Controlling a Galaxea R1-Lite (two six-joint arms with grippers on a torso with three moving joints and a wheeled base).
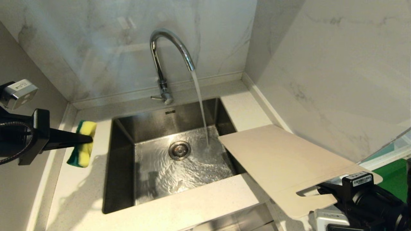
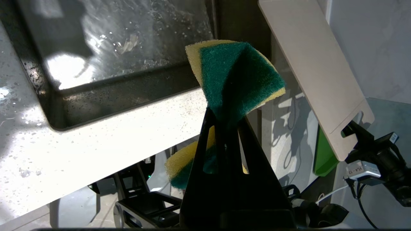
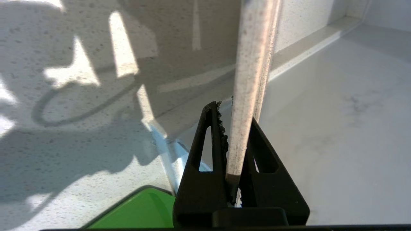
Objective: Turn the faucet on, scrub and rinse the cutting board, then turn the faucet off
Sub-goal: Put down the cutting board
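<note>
Water runs from the faucet [image 1: 167, 51] in a steady stream into the sink [image 1: 122, 166], landing just right of the drain [image 1: 179, 150]. Faucet stands behind the sink on the tabletop [image 1: 80, 189]. Left tool [image 1: 91, 139] is clamped on a yellow-green sponge [image 1: 83, 143], held left of the sink above the tabletop. Right tool [image 3: 236, 128] is clamped on the cutting board [image 1: 282, 163] at its handle-slot end. Board is lifted right of the sink, its far corner reaching over the sink's right rim, near the stream. Green mat [image 1: 395, 179] lies right of the sink, beyond the board.
</note>
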